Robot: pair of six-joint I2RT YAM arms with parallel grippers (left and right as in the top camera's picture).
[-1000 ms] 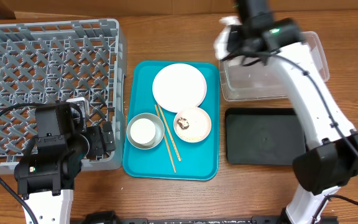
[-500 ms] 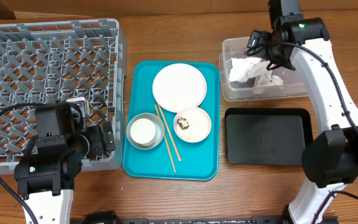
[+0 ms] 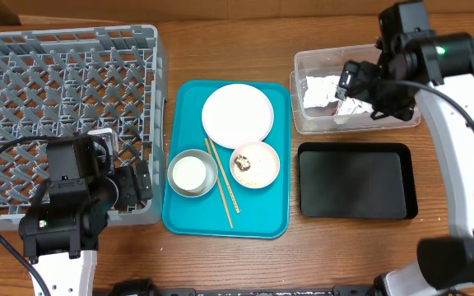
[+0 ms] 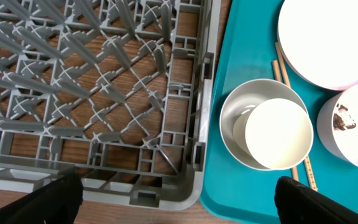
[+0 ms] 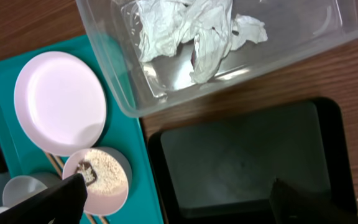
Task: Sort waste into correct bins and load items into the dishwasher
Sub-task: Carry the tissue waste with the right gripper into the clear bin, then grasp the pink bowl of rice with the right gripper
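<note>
A brown wooden table (image 3: 220,263) with visible grain carries four things directly on its surface. A big square grey dish rack (image 3: 72,31) fills the left side, the wood showing through its open lattice floor. Close against the rack's right wall lies a flat teal tray (image 3: 257,210), set lengthwise near the middle. Just beside the tray's far right corner stands a clear plastic tub (image 3: 319,56). Nearer than the tub, with a strip of bare wood between them, a shallow black tray (image 3: 352,181) lies just beside the teal tray's right edge.
</note>
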